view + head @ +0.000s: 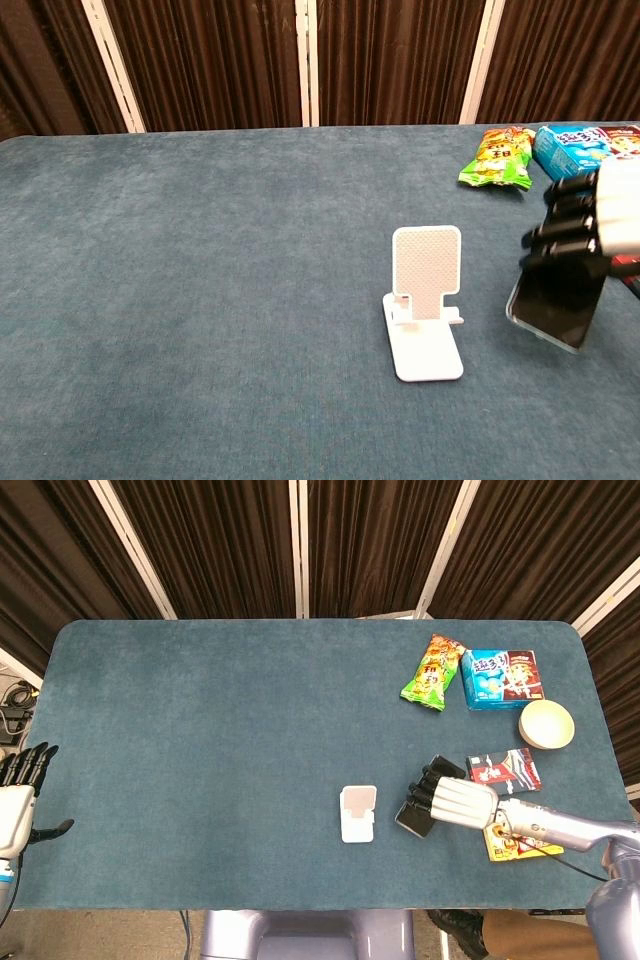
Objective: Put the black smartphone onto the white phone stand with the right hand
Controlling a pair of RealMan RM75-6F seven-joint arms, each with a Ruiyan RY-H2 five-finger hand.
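My right hand (pixel 452 799) (pixel 588 222) grips the black smartphone (pixel 556 305) (pixel 413 818) by its upper part and holds it tilted above the table, its lower end hanging down. It hangs just right of the white phone stand (pixel 426 312) (pixel 358 812), with a clear gap between them. The stand is upright on the blue cloth and carries nothing. My left hand (pixel 17 795) sits off the table's left edge, fingers spread, holding nothing.
A green snack bag (pixel 433 672), a blue box (pixel 500 678) and a cream bowl (pixel 546 723) lie at the back right. A dark packet (pixel 506 770) and a yellow packet (pixel 512 847) sit beside my right arm. Curtains close off the far side.
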